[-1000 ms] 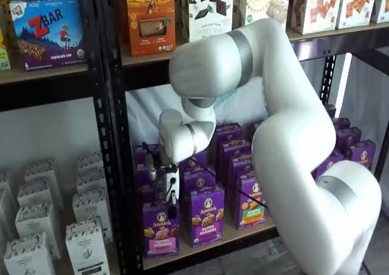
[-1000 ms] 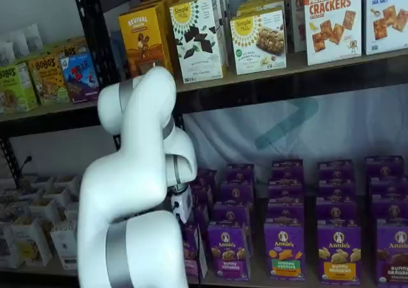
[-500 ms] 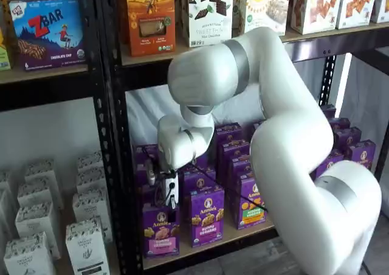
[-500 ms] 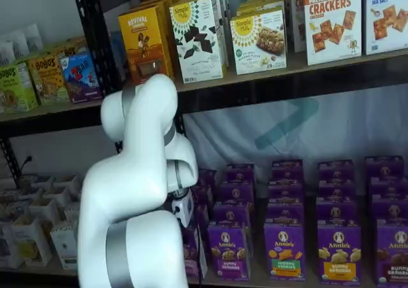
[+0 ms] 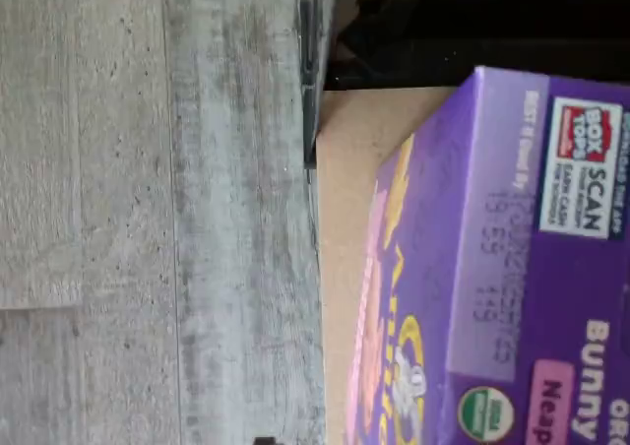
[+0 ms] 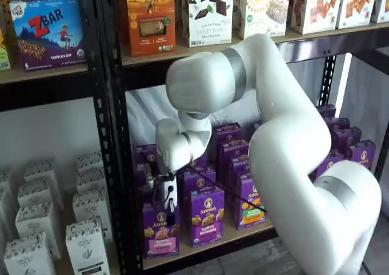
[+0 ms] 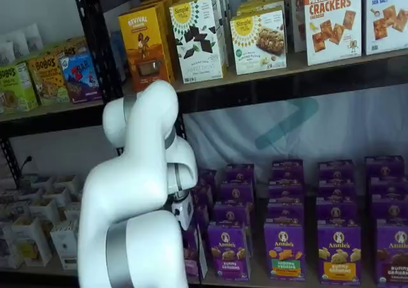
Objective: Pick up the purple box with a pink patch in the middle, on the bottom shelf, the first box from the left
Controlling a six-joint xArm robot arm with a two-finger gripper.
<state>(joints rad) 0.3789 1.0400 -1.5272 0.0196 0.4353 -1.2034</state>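
Approach step — my gripper [image 6: 159, 203] hangs right above the purple box [image 6: 160, 229] on the bottom shelf [image 6: 243, 231], fingers apart. Next: lower, straddle, close.

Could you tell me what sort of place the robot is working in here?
Most likely a mock grocery aisle or lab test shelving: black perforated steel uprights carry wooden boards stocked with retail goods, such as cracker boxes above and rows of purple Annie's cartons on the bottom shelf.
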